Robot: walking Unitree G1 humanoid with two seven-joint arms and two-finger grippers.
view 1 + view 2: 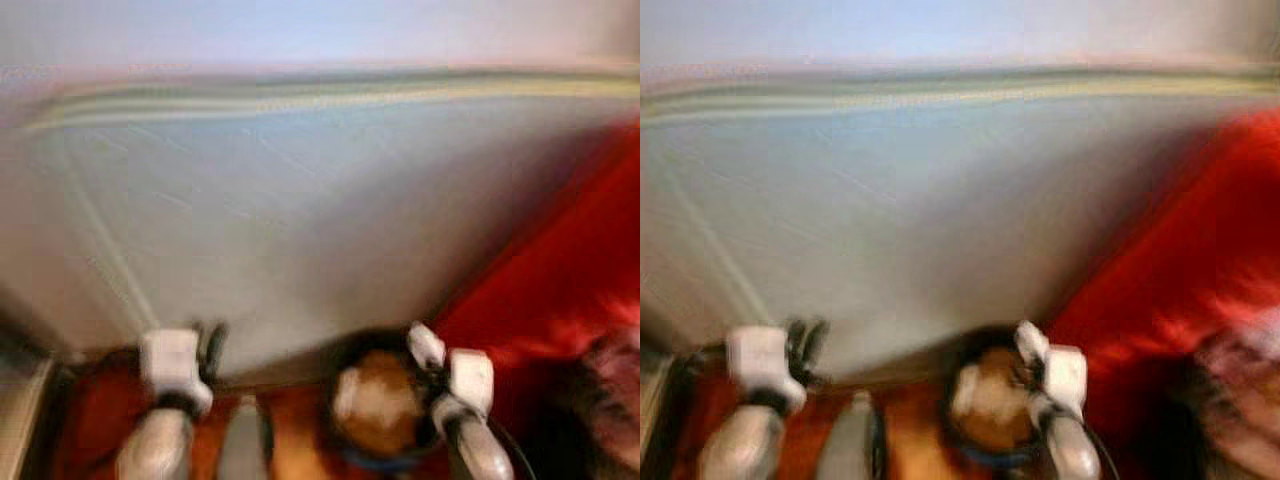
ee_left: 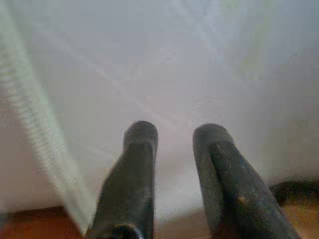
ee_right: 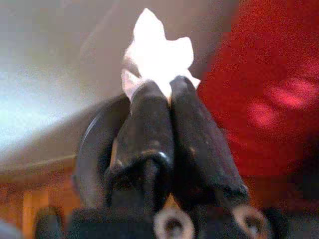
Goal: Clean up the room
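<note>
Quick count, blurry pics: 2 grippers, left gripper (image 2: 174,144) & right gripper (image 3: 164,94). 1 white crumpled tissue (image 3: 157,57). 1 dark round bin (image 1: 385,415). 1 pale bed (image 1: 300,220). 1 red blanket (image 1: 560,270).

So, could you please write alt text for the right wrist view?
The right gripper is shut on a crumpled white tissue that sticks out past its black fingertips. Behind it are a round dark bin, a pale bed surface and a blurred red blanket.
</note>
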